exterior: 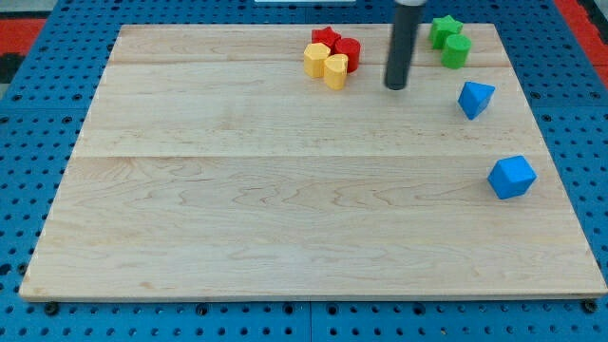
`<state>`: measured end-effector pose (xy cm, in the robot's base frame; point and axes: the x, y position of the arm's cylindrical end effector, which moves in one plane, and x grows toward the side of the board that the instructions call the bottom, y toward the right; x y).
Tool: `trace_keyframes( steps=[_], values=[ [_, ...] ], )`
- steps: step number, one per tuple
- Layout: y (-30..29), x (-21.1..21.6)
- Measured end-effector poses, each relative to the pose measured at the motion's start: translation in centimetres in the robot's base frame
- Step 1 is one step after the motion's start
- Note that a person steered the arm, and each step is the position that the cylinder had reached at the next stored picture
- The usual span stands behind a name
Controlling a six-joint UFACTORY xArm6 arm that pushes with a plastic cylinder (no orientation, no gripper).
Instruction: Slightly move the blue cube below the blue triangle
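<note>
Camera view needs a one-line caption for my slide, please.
My tip rests between the red-yellow cluster and green blocks, with blue triangle above blue cube.

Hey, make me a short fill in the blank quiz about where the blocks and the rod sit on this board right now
1. The blue cube lies toward the view's ____ from the blue triangle.
2. My tip sits between the yellow blocks and the ____ blocks.
3. The red blocks touch the ____ blocks.

Missing words: bottom; green; yellow

blue cube, blue triangle, pale wooden board, dark rod
</note>
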<state>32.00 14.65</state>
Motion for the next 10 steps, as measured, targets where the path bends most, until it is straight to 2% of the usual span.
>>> trace_keyframes(
  steps=[1,2,3,5,6,8,9,10],
  values=[
    [2.5,0.0],
    [2.5,0.0],
    [1.9,1.7],
    [1.6,9.6],
    [1.8,9.8],
    [8.2,12.8],
    [8.4,12.8],
    [11.0,12.8]
  ],
)
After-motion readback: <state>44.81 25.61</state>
